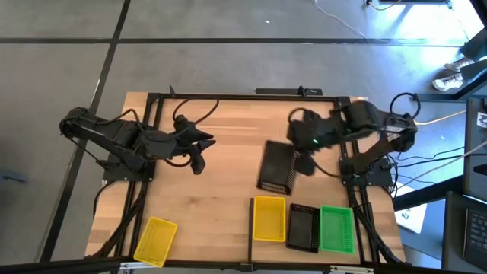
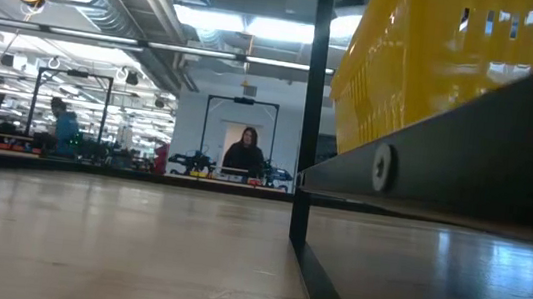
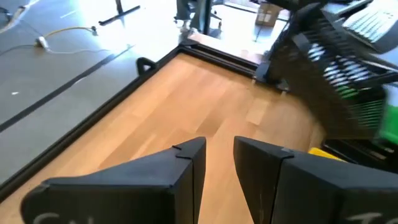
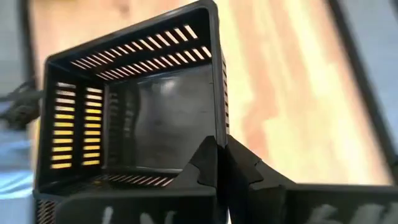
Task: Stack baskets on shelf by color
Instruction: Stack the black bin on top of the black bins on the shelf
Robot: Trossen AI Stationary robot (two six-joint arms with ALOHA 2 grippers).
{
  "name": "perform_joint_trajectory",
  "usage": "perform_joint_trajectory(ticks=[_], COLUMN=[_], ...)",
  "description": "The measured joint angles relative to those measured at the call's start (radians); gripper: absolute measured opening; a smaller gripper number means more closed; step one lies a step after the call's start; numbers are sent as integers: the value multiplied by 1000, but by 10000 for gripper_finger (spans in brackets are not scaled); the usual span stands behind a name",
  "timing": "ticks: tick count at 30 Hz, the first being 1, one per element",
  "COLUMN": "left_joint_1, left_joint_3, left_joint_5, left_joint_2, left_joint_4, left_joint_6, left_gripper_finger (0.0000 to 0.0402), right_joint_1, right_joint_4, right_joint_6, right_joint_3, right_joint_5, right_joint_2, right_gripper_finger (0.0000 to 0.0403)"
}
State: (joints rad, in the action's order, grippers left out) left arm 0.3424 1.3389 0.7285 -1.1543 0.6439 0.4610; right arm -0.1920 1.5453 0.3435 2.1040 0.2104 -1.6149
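My right gripper (image 1: 303,157) is shut on a black basket (image 1: 275,166), held tilted above the middle of the table; the right wrist view looks into its open side (image 4: 155,118). On the shelf (image 1: 358,247) at the near right stand a yellow basket (image 1: 268,218), a black basket (image 1: 303,227) and a green basket (image 1: 335,227), side by side on their bottoms. Another yellow basket (image 1: 156,240) lies on the tabletop near the near-left corner. My left gripper (image 1: 196,160) hovers open left of centre, touching nothing (image 3: 219,155). My right gripper holds the black basket by the rim of one lattice wall (image 4: 217,115), one finger inside the basket and one outside. The fingers come from the table's right side. The basket is lifted clear of the table and tipped, its open side turned toward the gripper.
A black frame (image 1: 228,97) runs along the table's far edge and sides. The low view shows the shelf's black bar (image 2: 312,125) with the yellow basket (image 2: 458,61) beside it. Bare wood (image 1: 228,129) lies between the arms. People stand far off in the room behind.
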Motion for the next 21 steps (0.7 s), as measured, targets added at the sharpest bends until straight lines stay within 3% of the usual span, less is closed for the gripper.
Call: perform_joint_trajectory(ticks=[6, 11, 21], left_joint_1=[-1, -1, -2], left_joint_3=[0, 0, 0], left_joint_5=[13, 14, 14], left_joint_2=[0, 0, 0], left_joint_4=[2, 1, -1], left_joint_6=[0, 8, 8], left_gripper_finger=[75, 75, 75], right_joint_1=[-158, -301, -518], right_joint_4=[25, 26, -53], right_joint_6=[178, 404, 908], right_joint_3=[1, -24, -366], right_joint_5=[-77, -67, -81], right_joint_2=[57, 117, 268], right_gripper_finger=[0, 0, 0])
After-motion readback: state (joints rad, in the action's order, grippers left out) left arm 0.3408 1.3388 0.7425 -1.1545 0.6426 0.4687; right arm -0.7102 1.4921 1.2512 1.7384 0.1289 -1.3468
